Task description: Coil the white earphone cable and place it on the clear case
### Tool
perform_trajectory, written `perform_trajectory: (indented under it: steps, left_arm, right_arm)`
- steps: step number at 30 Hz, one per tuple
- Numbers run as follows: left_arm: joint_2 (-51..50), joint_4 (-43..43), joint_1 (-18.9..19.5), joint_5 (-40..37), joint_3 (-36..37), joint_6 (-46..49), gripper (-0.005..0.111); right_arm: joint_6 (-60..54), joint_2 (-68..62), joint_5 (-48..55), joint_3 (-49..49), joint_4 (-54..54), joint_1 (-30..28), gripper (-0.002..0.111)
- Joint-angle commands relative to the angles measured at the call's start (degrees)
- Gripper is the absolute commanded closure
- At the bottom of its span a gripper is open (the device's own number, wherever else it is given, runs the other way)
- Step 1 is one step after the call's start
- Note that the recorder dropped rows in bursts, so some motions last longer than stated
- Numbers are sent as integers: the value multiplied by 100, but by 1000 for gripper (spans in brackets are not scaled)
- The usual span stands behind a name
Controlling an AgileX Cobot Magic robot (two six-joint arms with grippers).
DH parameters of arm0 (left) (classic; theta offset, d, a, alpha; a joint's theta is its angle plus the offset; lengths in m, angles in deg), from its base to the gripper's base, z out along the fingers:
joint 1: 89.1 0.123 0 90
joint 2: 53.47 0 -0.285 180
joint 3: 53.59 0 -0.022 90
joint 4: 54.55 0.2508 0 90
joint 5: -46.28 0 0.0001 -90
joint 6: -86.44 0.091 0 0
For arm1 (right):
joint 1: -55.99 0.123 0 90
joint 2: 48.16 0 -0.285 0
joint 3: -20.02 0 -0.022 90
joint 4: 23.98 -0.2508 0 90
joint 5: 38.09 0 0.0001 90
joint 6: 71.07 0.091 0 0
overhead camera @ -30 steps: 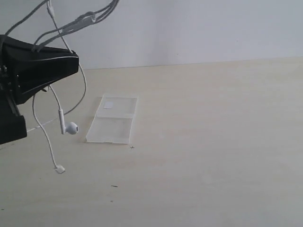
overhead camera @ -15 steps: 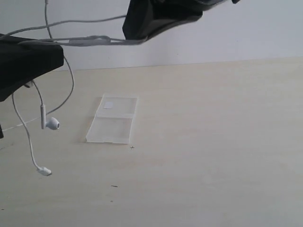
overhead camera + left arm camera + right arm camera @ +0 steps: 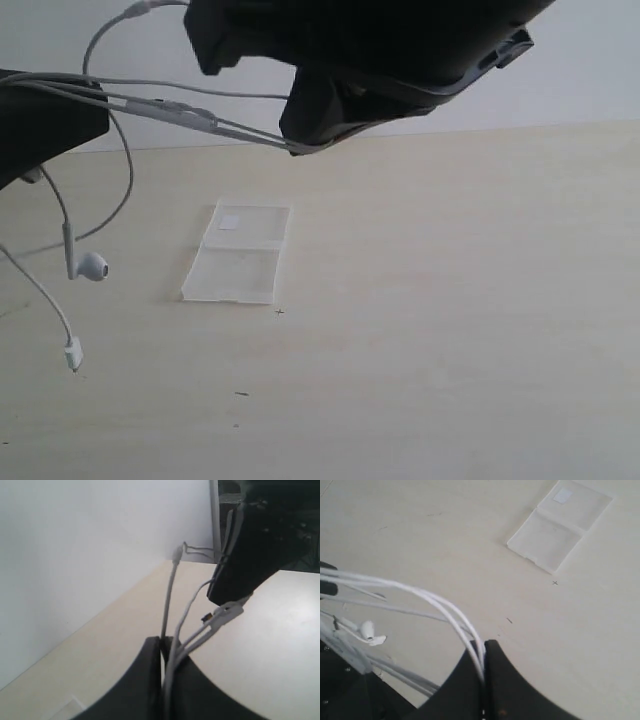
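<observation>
The white earphone cable [image 3: 185, 115] is stretched in several strands through the air between my two grippers, well above the table. My left gripper [image 3: 100, 105] at the left edge is shut on one end of the bundle [image 3: 172, 650]. My right gripper [image 3: 295, 148], reaching across from the upper middle, is shut on the other end [image 3: 479, 655]. An earbud [image 3: 90, 266] and the plug [image 3: 73, 354] dangle below the left gripper. The inline remote [image 3: 227, 612] sits on the taut strands. The clear case [image 3: 240, 253] lies flat on the table, below and apart from the cable.
A pale wooden table [image 3: 450, 300] meets a white wall [image 3: 580, 70] at the back. In the right wrist view the case [image 3: 560, 522] lies far from the jaws.
My right arm has come down into view, pulling the cable strands taut. The left gripper has drawn back left, and the dangling earbud and plug swung left with it.
</observation>
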Motion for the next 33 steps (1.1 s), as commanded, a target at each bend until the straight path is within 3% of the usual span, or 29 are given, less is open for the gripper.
perform_trajectory:
  steps: [1,10,23,28,33]
  left_arm:
    - [71,-27,10,170,19,-267,107]
    - [71,392,10,22,19,-842,107]
    - [71,-124,10,45,19,-1024,107]
    - [71,-95,10,45,19,-1164,107]
    - [71,-22,10,260,19,-1309,107]
  right_arm:
    - [-210,46,6,-259,244,6,108]
    - [-710,46,-474,-527,231,6,108]
    - [-1645,-294,-1401,-527,-1145,6,107]
    - [-2238,-377,-1181,-527,-1289,6,85]
    - [-2546,-377,-1001,-527,-1314,6,40]
